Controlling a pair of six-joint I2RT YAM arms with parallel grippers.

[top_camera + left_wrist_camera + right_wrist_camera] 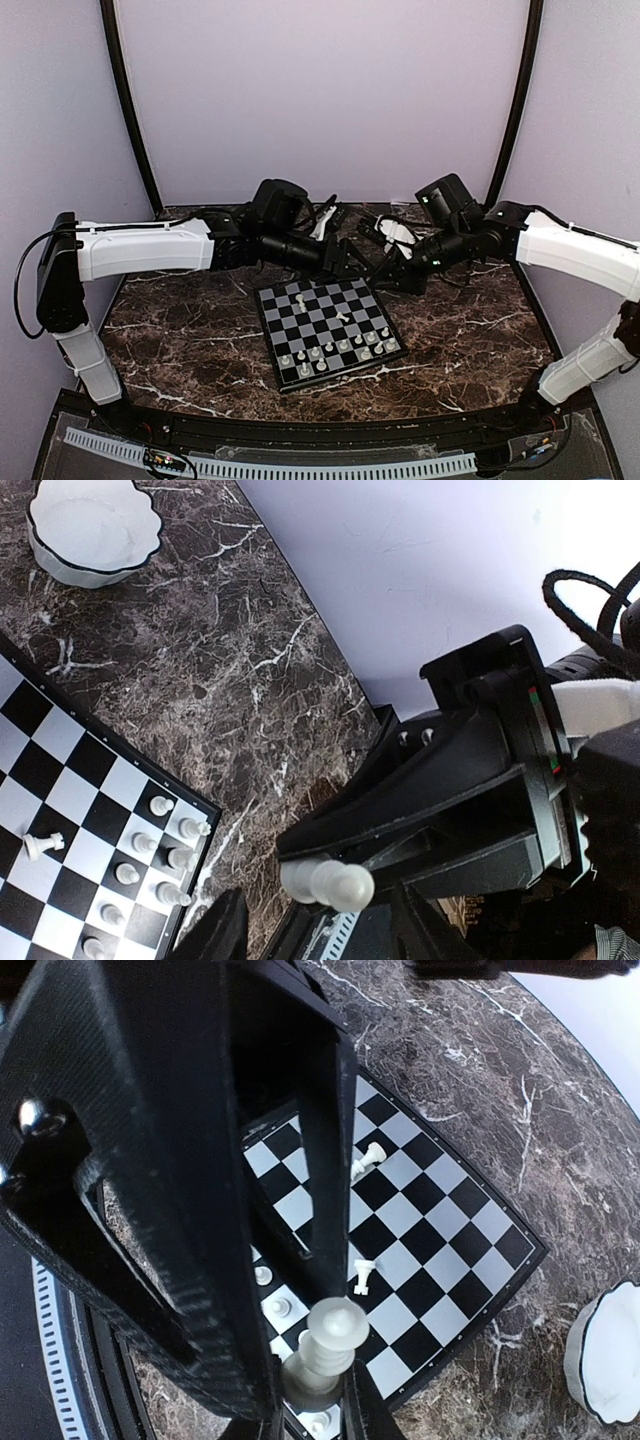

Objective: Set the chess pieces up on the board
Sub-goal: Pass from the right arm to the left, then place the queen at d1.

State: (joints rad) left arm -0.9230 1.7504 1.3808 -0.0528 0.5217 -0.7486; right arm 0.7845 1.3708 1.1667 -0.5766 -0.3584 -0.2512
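The board [355,300] lies mid-table, with a row of small cream chess pieces [340,350] standing along its near edge. Two more pieces lie toppled on it [303,297] [343,316]. My right gripper [312,1405] is shut on a cream chess piece [325,1355], held above the board's far edge. In the left wrist view the same piece [328,882] sticks out of the right gripper's fingers [400,830]. My left gripper [322,912] is open, one finger on either side of that piece, not touching it. Both grippers [345,258] [385,272] meet behind the board.
A white scalloped bowl [90,530] stands on the dark marble table beyond the board; it also shows in the right wrist view [610,1360]. The left gripper's black body [200,1160] fills much of the right wrist view. A purple wall stands behind.
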